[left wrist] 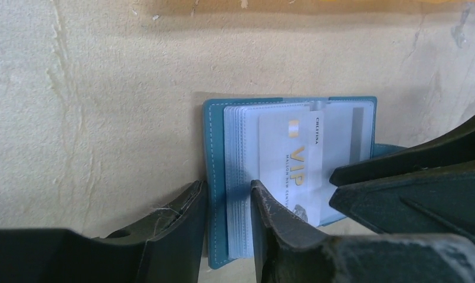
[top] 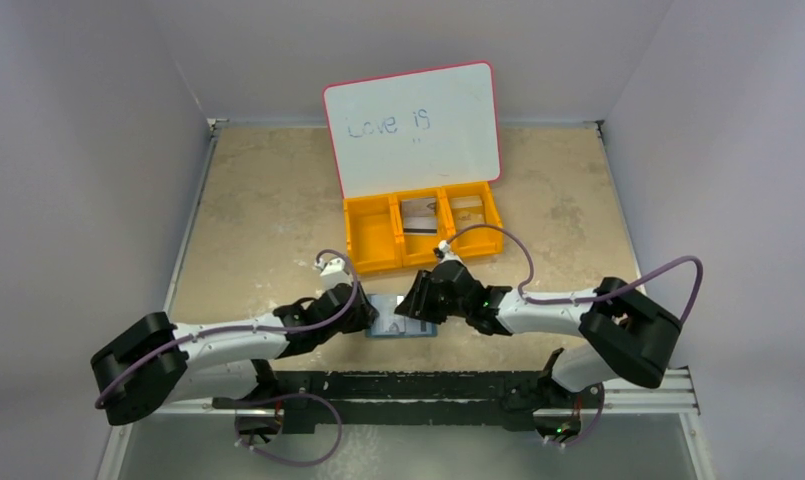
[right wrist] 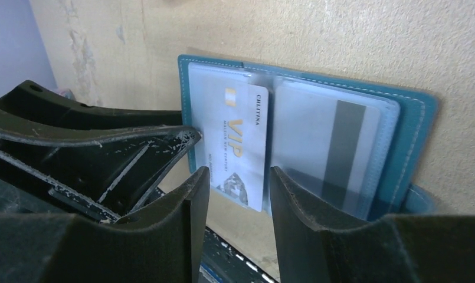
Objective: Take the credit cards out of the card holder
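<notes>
Where the 2 arms meet at the near side of the desk [top: 268, 200], we find the card holder [left wrist: 214, 147] lying open, its teal cover down and its clear sleeves facing up. Of the credit cards, we make out 2 in the holder. A pale VIP card [right wrist: 238, 147] with gold lettering lies on the left half, just beside the fold. A striped card [right wrist: 335, 147] sits behind the plastic of the right-hand sleeve.

The left pincer [left wrist: 228, 188] is narrow. Its 2 fingers [left wrist: 182, 236] stand on either side of the cover's left edge and the sleeve stack, touching both, so we read it as gripping the holder there. The right pincer [right wrist: 239, 177] comes in from the other side with a modest gap between its fingers [right wrist: 294, 224]. The near end of the VIP card lies in line with that gap, and we cannot tell whether they touch it.

Beyond the holder stands an orange bin [top: 373, 240] with 3 compartments. A pink-rimmed whiteboard [top: 413, 125] marked "Love is" stands up at its far edge.
</notes>
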`<state>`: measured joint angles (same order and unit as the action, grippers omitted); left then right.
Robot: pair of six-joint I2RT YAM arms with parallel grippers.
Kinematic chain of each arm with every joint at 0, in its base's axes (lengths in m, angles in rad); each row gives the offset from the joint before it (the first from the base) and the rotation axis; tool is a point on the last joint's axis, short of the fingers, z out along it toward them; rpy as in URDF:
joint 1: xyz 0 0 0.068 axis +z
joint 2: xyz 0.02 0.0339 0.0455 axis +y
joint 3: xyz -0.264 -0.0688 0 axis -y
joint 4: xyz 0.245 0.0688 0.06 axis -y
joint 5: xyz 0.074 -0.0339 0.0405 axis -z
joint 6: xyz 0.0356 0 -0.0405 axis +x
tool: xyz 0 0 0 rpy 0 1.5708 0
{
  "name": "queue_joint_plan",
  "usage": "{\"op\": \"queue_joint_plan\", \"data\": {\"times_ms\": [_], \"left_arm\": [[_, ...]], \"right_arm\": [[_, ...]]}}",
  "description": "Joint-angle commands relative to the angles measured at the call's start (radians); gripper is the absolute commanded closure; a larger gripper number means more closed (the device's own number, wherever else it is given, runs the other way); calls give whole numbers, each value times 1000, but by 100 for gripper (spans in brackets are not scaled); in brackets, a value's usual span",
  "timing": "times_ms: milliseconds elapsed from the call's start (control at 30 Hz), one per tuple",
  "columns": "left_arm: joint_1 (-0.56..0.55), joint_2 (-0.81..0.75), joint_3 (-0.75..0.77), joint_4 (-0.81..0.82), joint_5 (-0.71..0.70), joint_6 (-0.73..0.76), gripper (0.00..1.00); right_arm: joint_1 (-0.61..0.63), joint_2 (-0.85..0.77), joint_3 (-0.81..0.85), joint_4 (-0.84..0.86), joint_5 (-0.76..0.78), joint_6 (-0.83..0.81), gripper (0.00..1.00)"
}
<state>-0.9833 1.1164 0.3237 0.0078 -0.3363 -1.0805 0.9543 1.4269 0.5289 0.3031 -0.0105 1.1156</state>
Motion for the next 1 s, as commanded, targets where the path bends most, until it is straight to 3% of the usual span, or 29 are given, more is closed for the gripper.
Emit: {"op": "queue_joint_plan", "data": {"times_ms": [0,167,500,700,833,967], "left_arm": [[-4,44,5,44,29,7,69],[-4,54,-2,35,21,1,79],[-5,88,-11,66,36,2,88],[-6,100,-9,65,31,0,91],[-7,90,-12,54,14,-8,93],[-7,91,-14,47,4,-11,96]], "right_arm": [[-11,18,-29,68,-31,38,56],[-24,37,-49,80,-39,66,57],[-47,73,-106,217,-96,87,65],[-55,48,-138,258,-89,105,83],[-57,27,-141,238,-76,105,100],[-57,13,-135,210,-73,98,100]]}}
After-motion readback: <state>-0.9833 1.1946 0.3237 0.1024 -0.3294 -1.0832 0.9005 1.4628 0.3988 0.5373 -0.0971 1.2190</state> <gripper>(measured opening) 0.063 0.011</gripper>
